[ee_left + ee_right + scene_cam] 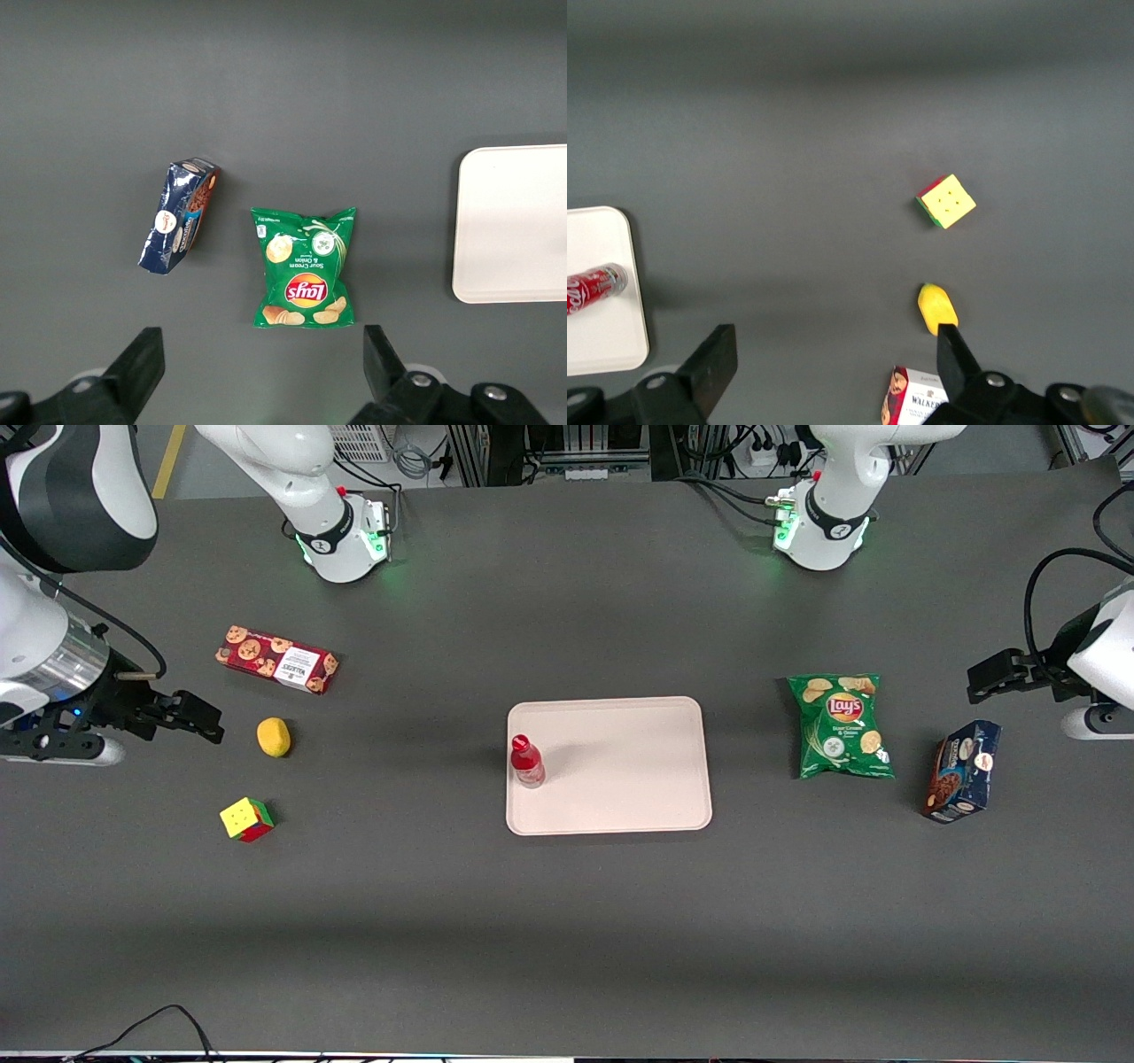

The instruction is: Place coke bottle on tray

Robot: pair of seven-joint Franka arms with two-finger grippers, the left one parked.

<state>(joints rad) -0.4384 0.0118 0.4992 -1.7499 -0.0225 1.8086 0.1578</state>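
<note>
The coke bottle (526, 761), small and red with a red cap, stands upright on the tray (620, 779) close to the rim nearest the working arm. The tray is large, flat and pale pinkish-beige, at the table's middle. In the right wrist view the bottle (594, 288) shows on the tray's right edge. My gripper (199, 722) is open and empty, raised at the working arm's end of the table, beside the yellow lemon (274, 737) and well apart from the bottle. In its own view the gripper (837, 359) has its fingers spread wide over the table.
A red cookie box (276, 659), the lemon (936, 308) and a multicoloured cube (246, 819) lie near my gripper. A green chip bag (840, 724) and a dark blue box (963, 771) lie toward the parked arm's end.
</note>
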